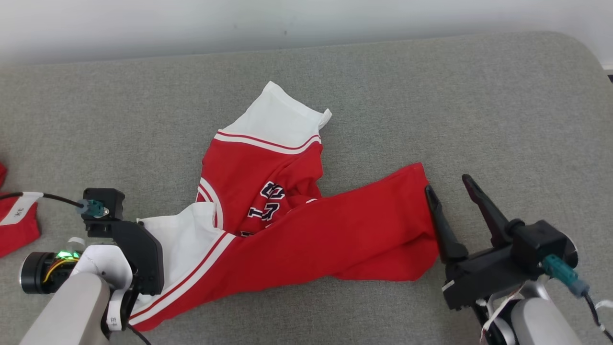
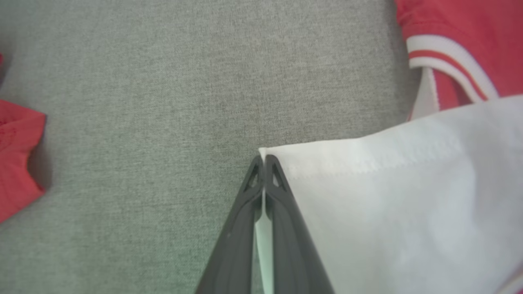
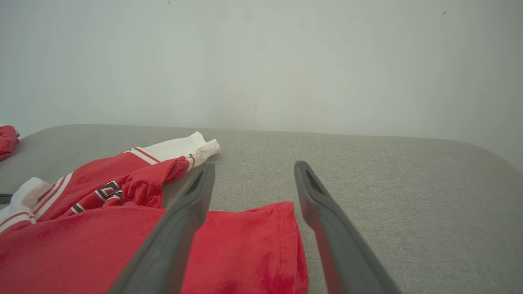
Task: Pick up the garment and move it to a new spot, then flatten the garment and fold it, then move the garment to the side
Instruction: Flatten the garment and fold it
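The garment (image 1: 306, 225) is a red jersey with white sleeves, striped trim and dark lettering, lying crumpled on the grey cushion. My left gripper (image 2: 263, 161) is shut on the corner of its near white sleeve (image 2: 408, 196), with white cloth pinched between the fingers. In the head view the left wrist (image 1: 124, 244) covers that sleeve's edge. My right gripper (image 1: 448, 184) stands open at the garment's red right end (image 3: 253, 245), one finger (image 3: 179, 228) over the cloth and the other finger (image 3: 327, 216) just past its hem, nothing gripped.
Another red and white cloth (image 1: 17, 223) lies at the left edge of the cushion (image 1: 503, 120), seen too in the left wrist view (image 2: 16, 159). A pale wall (image 3: 261, 61) rises behind the cushion. Bare grey fabric spreads to the right and back.
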Controlling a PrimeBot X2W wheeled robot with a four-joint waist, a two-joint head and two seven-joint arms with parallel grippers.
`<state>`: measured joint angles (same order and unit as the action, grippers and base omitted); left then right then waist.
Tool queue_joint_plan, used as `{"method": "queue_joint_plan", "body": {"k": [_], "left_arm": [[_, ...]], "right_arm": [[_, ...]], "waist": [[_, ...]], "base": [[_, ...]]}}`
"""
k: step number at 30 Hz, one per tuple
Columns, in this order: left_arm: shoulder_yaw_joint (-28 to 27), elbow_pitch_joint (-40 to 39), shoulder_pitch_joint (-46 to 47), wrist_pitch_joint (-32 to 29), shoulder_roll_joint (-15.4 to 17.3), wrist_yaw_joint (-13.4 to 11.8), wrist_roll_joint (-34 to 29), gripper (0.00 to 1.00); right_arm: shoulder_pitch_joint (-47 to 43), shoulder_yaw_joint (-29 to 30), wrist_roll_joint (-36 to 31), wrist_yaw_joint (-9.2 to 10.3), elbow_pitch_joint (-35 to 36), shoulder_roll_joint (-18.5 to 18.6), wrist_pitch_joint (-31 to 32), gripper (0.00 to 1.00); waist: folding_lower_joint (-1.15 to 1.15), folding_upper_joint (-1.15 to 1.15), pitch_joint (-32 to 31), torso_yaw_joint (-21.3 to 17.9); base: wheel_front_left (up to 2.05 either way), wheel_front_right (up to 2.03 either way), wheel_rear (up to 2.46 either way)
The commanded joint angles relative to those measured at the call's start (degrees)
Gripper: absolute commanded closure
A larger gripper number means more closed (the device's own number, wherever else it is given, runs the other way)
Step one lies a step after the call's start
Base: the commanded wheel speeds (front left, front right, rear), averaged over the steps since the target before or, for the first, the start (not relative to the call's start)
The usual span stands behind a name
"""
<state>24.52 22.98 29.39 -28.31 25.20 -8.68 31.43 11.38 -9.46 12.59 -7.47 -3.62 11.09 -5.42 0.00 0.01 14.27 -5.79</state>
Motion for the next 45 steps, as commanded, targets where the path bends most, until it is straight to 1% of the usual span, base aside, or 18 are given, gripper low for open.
{"method": "queue_joint_plan", "body": {"k": [1, 5, 9, 11, 12, 15, 19, 22, 26, 28, 33, 37, 40, 45], "left_arm": [[0.47, -0.15, -0.99, 0.24, -0.16, -0.39, -0.28, 1.00], [1.19, -1.10, -2.25, 1.49, -1.21, -1.65, -1.19, 1.00], [2.09, -2.40, -3.46, 2.84, -2.14, -2.64, -1.93, 1.00], [2.67, -3.00, -3.81, 3.50, -2.73, -3.07, -2.47, 1.00], [2.67, -3.00, -3.81, 3.50, -2.73, -3.07, -2.47, 1.00], [3.36, -3.15, -3.80, 4.73, -3.96, -3.43, -2.58, 1.00], [4.41, -2.21, -3.03, 5.60, -5.95, -2.91, -2.26, 1.00], [4.82, -1.17, -2.36, 6.56, -6.93, -2.37, -2.09, 1.00], [4.89, 0.06, -1.51, 7.24, -7.18, -2.08, -1.81, 1.00], [4.72, 0.79, -1.05, 7.52, -7.05, -1.61, -1.61, 1.00], [4.84, 1.65, 0.16, 7.95, -7.38, -1.26, -1.42, 1.00], [5.10, 2.14, 0.74, 8.01, -7.86, -1.09, -1.20, 1.00], [5.22, 2.59, 1.23, 8.10, -7.97, -0.94, -1.14, 1.00], [5.32, 3.12, 1.61, 8.34, -7.85, -0.80, -1.22, 1.00]], "right_arm": [[0.36, 0.88, -0.44, -0.06, -0.54, 0.29, 1.23, 0.00], [2.18, 4.87, -1.40, -0.06, -1.62, 0.57, 7.10, 0.00], [4.58, 8.16, -2.51, -0.06, -0.87, 0.72, 16.32, 0.00], [5.98, 9.88, -4.20, -0.06, -0.07, 1.06, 21.26, 0.00], [5.98, 9.88, -4.20, -0.06, -0.07, 1.06, 21.26, 0.00], [7.51, 11.06, -6.02, -0.06, -0.07, 0.59, 28.73, 0.00], [9.23, 10.04, -9.14, -0.06, -0.83, 2.25, 34.89, 0.00], [10.54, 9.10, -10.99, -0.06, -0.75, 2.81, 36.81, 0.00], [12.01, 9.06, -12.09, -0.06, -1.61, 3.12, 38.47, 0.00], [13.24, 8.00, -11.44, -0.06, -2.93, 3.41, 39.80, 0.00], [16.76, 4.62, -9.95, -0.06, -6.74, 5.94, 42.74, 0.00], [18.80, 1.27, -6.85, -0.06, -8.29, 7.91, 44.70, 0.00], [19.72, -0.23, -4.59, -0.06, -8.85, 8.84, 45.07, 0.00], [20.54, -1.36, -3.32, -0.06, -9.92, 9.61, 44.07, 0.00]], "waist": [[0.00, -0.01, 0.07, 0.18], [0.00, -0.01, 0.27, 0.70], [0.00, -0.01, 1.03, 1.37], [0.00, -0.01, 1.60, 1.98], [0.00, -0.01, 1.60, 1.98], [0.00, -0.01, 2.37, 2.93], [0.00, -0.01, 3.38, 4.36], [0.00, -0.01, 3.94, 4.95], [0.00, -0.01, 4.76, 5.10], [0.00, -0.01, 5.14, 5.02], [0.00, -0.01, 6.07, 5.39], [0.00, -0.01, 6.94, 5.85], [0.00, -0.01, 7.52, 6.06], [0.00, -0.01, 8.28, 6.23]], "base": [[0.00, 0.00, 0.00], [0.00, 0.00, 0.00], [0.00, 0.00, 0.00], [0.00, 0.00, 0.00], [0.00, 0.00, 0.00], [0.00, 0.00, 0.00], [0.00, 0.00, 0.00], [0.00, 0.00, 0.00], [0.00, 0.00, 0.00], [0.00, 0.00, 0.00], [0.00, 0.00, 0.00], [0.00, 0.00, 0.00], [0.00, 0.00, 0.00], [0.00, 0.00, 0.00]]}}
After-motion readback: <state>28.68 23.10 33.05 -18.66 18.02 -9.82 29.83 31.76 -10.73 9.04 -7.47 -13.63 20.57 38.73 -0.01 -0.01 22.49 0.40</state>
